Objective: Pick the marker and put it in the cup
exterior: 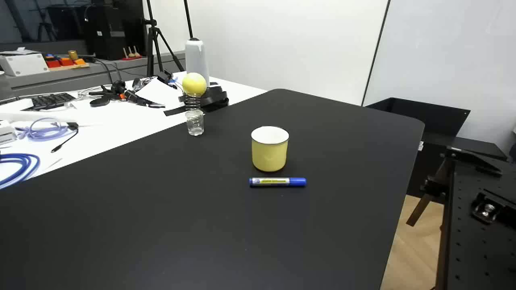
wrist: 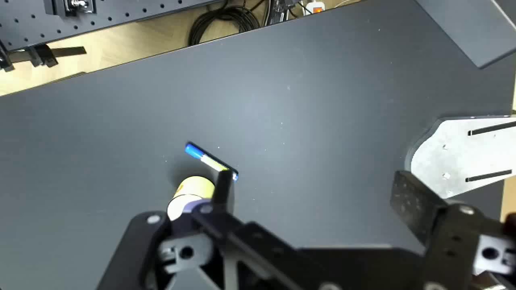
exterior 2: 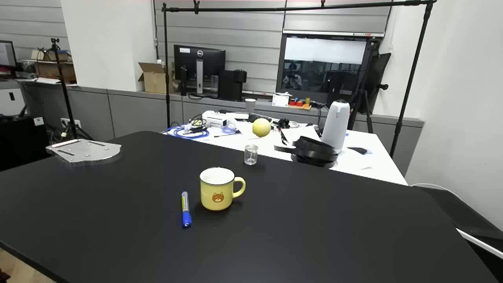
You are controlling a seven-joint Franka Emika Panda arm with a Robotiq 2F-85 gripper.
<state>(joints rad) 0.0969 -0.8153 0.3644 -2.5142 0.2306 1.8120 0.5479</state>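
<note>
One blue marker [exterior: 277, 182] lies flat on the black tabletop [exterior: 161, 225] in an exterior view, just below the centre of the frame; we see the pale-yellow cup [exterior: 269, 156] upright right above it in the picture, near but apart. Toward the upper left we spot a small clear bottle [exterior: 195, 123] and, higher up, a yellow ball [exterior: 194, 83].

In an exterior view, the cup's handle [exterior 2: 242, 187] points right, and we find the marker just left of the cup and a little lower, its blue cap [exterior 2: 186, 219] toward the bottom of the frame.

In the wrist view, the jaws show at the bottom, released and wide apart, tabletop visible between them. We make out the marker left of centre, partly covered near its lower-right end by the jaw at picture left; below it is the cup, partly hidden.
</note>
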